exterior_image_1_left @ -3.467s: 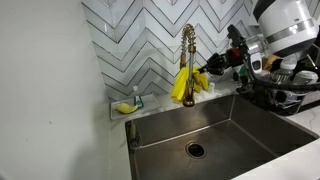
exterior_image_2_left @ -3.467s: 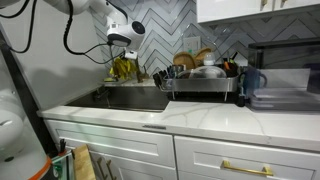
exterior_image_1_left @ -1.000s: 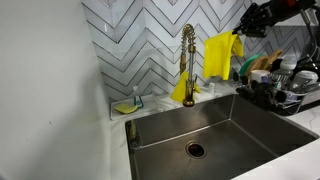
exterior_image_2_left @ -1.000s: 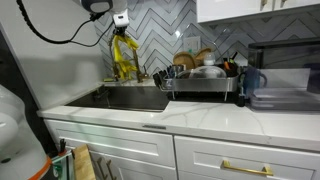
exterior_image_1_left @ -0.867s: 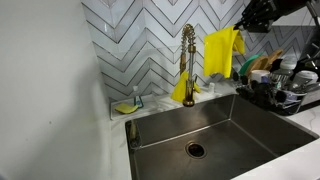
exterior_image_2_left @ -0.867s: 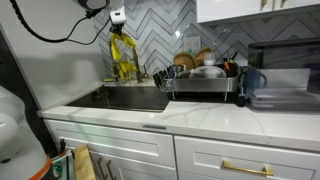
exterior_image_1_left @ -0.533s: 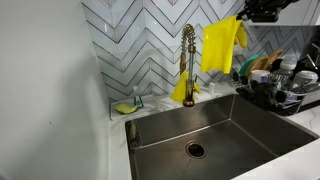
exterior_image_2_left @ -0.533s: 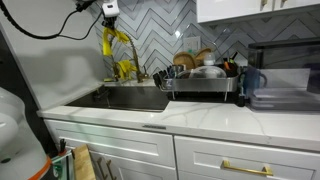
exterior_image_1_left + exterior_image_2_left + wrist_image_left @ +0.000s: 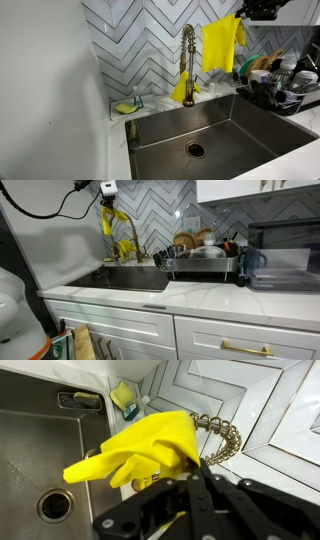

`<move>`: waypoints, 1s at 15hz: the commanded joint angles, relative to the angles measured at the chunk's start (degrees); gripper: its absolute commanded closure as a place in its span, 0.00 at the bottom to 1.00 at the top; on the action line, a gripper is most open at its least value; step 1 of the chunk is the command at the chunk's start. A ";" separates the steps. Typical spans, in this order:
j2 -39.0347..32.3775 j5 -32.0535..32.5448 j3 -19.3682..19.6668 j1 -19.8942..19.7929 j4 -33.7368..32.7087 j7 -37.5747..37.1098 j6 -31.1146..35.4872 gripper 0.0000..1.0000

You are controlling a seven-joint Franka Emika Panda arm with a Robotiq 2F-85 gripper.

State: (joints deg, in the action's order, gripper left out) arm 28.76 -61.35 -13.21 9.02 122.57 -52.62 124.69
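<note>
Raised since the earlier frames, the yellow glove (image 9: 220, 45) is now hung high above the sink (image 9: 215, 125), right of the faucet (image 9: 187, 55) in an exterior view, pinched at its upper edge by the end effector (image 9: 242, 17). The grip should be kept firm, and the dangling glove kept off the faucet's coil and the second glove (image 9: 185, 92) at its base.

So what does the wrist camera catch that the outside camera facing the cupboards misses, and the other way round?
Only the wrist view: the drain and a sponge. Only the exterior view: the dish rack, the worktop and the cupboard drawers. Both: the yellow glove pinched in the shut gripper, the gold tap and the sink.
</note>
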 commanded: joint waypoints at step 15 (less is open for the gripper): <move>-7.37 -6.18 -10.07 3.14 -7.08 -12.62 22.66 1.00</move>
State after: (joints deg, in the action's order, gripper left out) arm 23.82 -65.75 -22.59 10.30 117.20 -63.71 144.33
